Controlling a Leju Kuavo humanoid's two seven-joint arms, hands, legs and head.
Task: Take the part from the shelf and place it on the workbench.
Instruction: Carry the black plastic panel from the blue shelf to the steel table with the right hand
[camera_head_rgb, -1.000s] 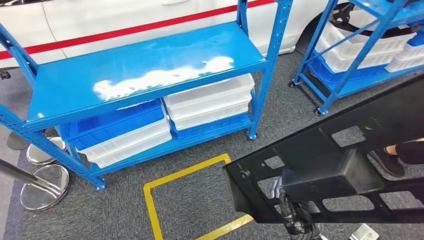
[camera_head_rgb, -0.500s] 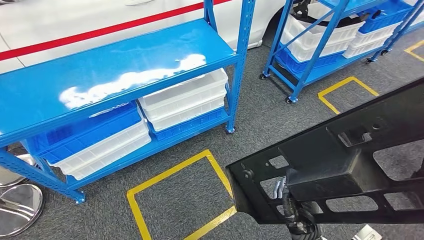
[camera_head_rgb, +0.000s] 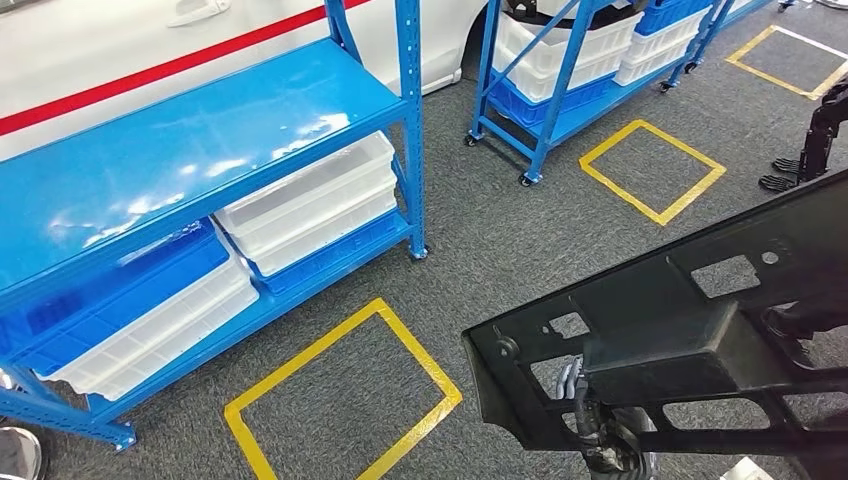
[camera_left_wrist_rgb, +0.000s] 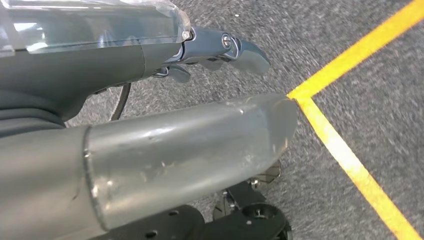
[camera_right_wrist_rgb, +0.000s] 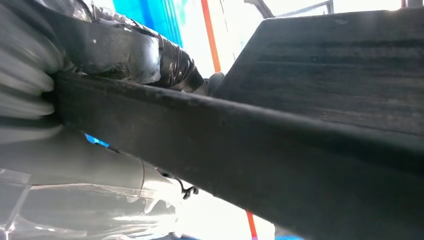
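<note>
Item 1, the part (camera_head_rgb: 700, 330): a long black plastic panel with rectangular cut-outs and a raised boxy block at its middle. I see it off the shelf and carried low in front of the robot, slanting across the lower right of the head view, above the grey carpet and touching nothing else that I can make out.

Item 2, right hand (camera_right_wrist_rgb: 30, 107): in the right wrist view its ribbed grey cover and grey fingers (camera_right_wrist_rgb: 125, 50) wrap over a dark bar of the part, with the thumb on the other side. I read it as gripping the part. In the head view some fingers show through a cut-out near the panel's near end.

Item 3, left hand (camera_left_wrist_rgb: 220, 47): it hangs over the carpet near a yellow tape line, fingers extended and apart, with nothing in it.

Item 4, blue shelf (camera_head_rgb: 190, 140): its top board is bare and glossy; white and blue bins (camera_head_rgb: 310, 200) sit on the lower level. A second blue rack (camera_head_rgb: 570, 70) stands further off.

Item 5, yellow floor square (camera_head_rgb: 340, 400): taped on the carpet, just beside the part's near end.

Status, my judgement: pick-up is done. Left to do: carry the part to the workbench and set it down. I cannot see a workbench from here.
</note>
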